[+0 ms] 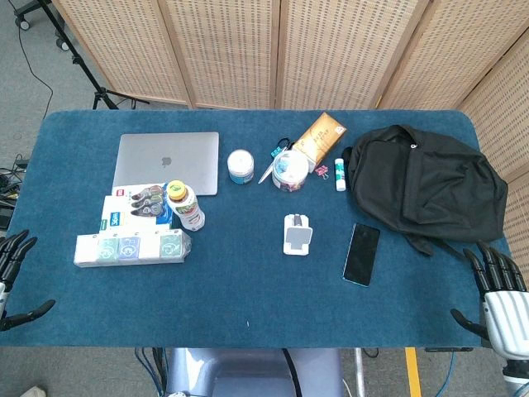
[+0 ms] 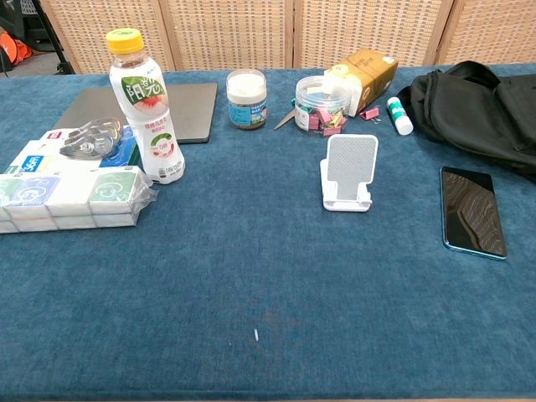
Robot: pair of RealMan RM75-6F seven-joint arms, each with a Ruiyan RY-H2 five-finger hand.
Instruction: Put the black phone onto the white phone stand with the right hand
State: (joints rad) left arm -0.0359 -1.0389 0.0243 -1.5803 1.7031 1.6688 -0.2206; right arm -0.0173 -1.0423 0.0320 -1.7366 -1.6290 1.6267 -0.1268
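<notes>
The right hand [image 1: 500, 294] sits at the lower right edge of the head view, fingers spread wide and holding nothing; the left hand [image 1: 15, 277] at the lower left edge is likewise spread and empty. The black phone [image 1: 362, 254] lies flat on the table [image 1: 248, 306] right of centre, near the white phone stand [image 1: 297, 234], apart from it.

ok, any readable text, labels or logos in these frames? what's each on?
"Sans"-like word, uncertain: blue box.
Apple logo, no words: laptop.
Bottle label: print too blurred to read.
Jar, tissue pack, brown packet: print too small to read.
</notes>
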